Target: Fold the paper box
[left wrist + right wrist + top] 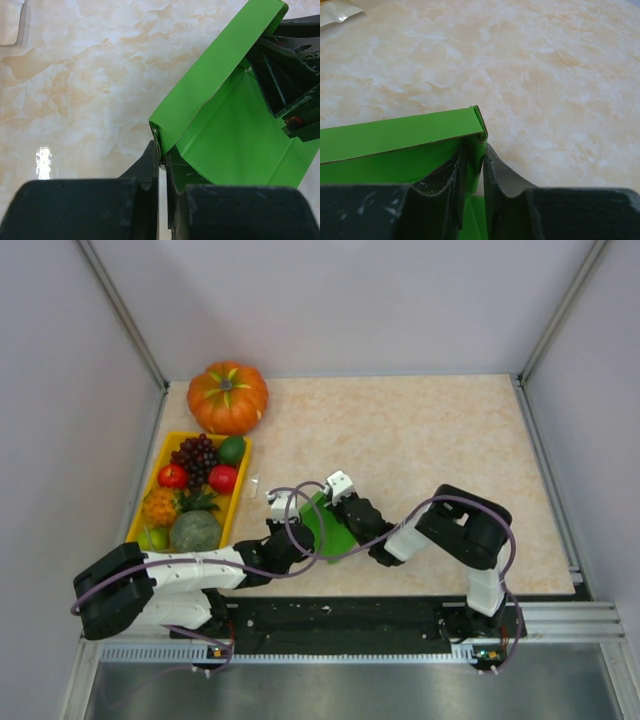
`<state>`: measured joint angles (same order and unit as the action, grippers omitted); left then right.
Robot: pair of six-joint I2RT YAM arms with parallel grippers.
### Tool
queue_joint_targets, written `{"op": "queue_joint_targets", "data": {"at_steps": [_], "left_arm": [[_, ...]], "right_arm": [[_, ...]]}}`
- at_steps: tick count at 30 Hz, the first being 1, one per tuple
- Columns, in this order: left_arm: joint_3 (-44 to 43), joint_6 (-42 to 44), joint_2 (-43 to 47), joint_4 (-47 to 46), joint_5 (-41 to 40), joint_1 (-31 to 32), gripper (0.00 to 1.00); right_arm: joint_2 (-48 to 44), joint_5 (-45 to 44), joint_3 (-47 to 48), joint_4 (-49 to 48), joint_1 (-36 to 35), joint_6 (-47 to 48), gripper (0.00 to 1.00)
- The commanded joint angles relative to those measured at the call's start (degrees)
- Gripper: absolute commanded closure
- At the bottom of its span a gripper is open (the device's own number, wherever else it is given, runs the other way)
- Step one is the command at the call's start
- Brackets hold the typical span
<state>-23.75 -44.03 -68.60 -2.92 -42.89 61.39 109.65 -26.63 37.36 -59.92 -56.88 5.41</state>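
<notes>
**Two arms meet at a folded green card near the table's front edge**

The overhead view alone shows the whole layout. The paper box [330, 530] lies on the marble-patterned table [430, 440], close to the near edge and between the two arms, which reach in from either side and hide most of it.

The wrist views show the contact. In the left wrist view, the left gripper [161, 160] is closed tight on one corner of the card, where a flap is folded up along a crease. The folded strip runs away to the upper right, and a flat panel lies beside it.

In the right wrist view, the right gripper [476, 155] has the folded end of the strip between its fingers, with only a narrow gap. Whether the fingers press the card or merely flank it cannot be told.

In the left wrist view, the right gripper's black body covers the far end of the card.

Well apart at the back left are an orange pumpkin [228, 397] and a yellow tray [158, 462] of fruit. A small pale scrap [255, 482] lies near the tray.
</notes>
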Motion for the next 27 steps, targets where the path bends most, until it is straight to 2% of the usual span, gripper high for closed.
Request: {"op": "queue_joint_targets", "data": {"at_steps": [1,3,6,7,10,11,15,18,21,22,23,25,27], "left_arm": [[-0.25,0.61,1.28,-3.76,3.34,1.28,1.0],[-0.51,0.61,1.27,-3.67,3.26,1.19,1.0],[-0.77,0.53,1.1,-3.5,3.17,1.28,1.0],[-0.86,0.26,1.1,-3.06,2.56,1.28,1.0],[-1.3,-1.75,0.92,-0.25,0.28,1.19,1.0],[-1.39,-2.2,0.75,0.8,-0.43,1.19,1.0],[-1.65,-3.52,-0.13,1.78,-2.54,1.11,1.0],[-1.83,-3.52,-0.92,2.04,-2.81,1.02,1.0],[-1.04,-2.82,-0.84,1.6,-2.72,1.02,1.0],[-0.69,-2.38,-0.75,0.64,-2.63,0.93,1.0],[-0.34,-1.85,-0.57,0.63,-2.55,1.02,1.0],[-0.16,-0.98,-0.31,-0.06,-2.28,0.93,1.0],[0.45,1.05,0.31,-1.21,-1.67,1.02,1.0]], "right_arm": [[-2.15,2.99,-0.8,-0.02,0.19,-0.22,0.8],[-2.16,2.55,-1.24,-0.11,0.19,-0.66,0.8],[-3.29,2.99,-2.38,-0.29,0.19,-1.36,0.68],[-4.95,3.34,-2.73,1.19,0.11,-1.54,0.57],[-8.82,1.95,-4.93,5.58,-0.33,-3.56,0.37],[-11.79,1.59,-6.41,7.0,-0.42,-4.61,0.34],[-22.52,0.97,-11.25,14.73,-1.56,-8.04,0.28],[-30.86,5.0,-13.8,21.33,-1.48,-9.63,0.27],[-36.32,14.12,-15.21,24.85,-0.52,-8.49,0.25],[-37.21,21.81,-15.39,25.55,1.23,-8.49,0.25],[-38.01,24.32,-15.74,26.08,2.03,-9.18,0.25],[-39.24,31.68,-17.58,22.41,4.4,-10.24,0.25],[-38.63,37.24,-20.13,18.37,10.98,-13.22,0.27]]}}
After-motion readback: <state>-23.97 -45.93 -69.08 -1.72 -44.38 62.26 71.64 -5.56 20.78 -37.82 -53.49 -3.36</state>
